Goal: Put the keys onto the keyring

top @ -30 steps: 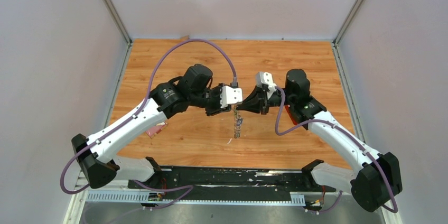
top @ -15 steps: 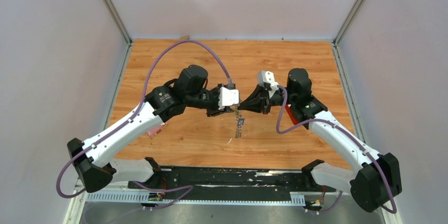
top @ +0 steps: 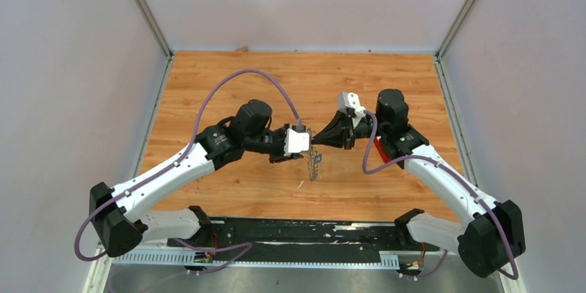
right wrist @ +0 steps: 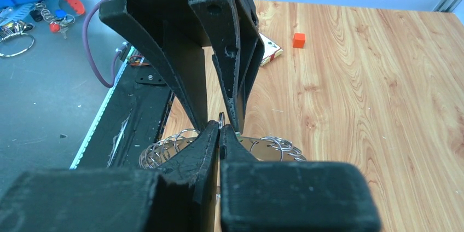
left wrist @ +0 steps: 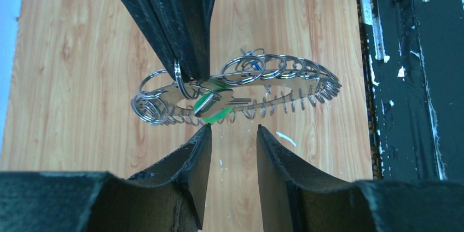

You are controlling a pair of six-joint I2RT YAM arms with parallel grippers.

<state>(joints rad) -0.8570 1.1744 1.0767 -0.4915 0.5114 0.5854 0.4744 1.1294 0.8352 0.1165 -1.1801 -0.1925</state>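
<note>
The keyring [left wrist: 241,87], a wide silver ring strung with many small rings, hangs in the air above the table. In the top view it dangles edge-on as a keyring [top: 314,163] between the two arms. My right gripper [right wrist: 220,125] is shut on one small ring at its rim; its black fingers [left wrist: 180,24] reach down from the top of the left wrist view. A green key [left wrist: 216,105] and a blue key [left wrist: 253,63] sit at the ring. My left gripper [left wrist: 232,129] stands open just under the green key, with nothing between its fingers.
A small red block [right wrist: 298,40] and a card [right wrist: 270,50] lie on the wooden table [top: 262,79] beyond the arms. The black base rail [top: 304,231] runs along the near edge. Other key bunches [right wrist: 13,29] lie on a grey surface off the table.
My left arm has swung toward the near edge, bringing its gripper lower beside the ring. The right gripper and the keyring have stayed put.
</note>
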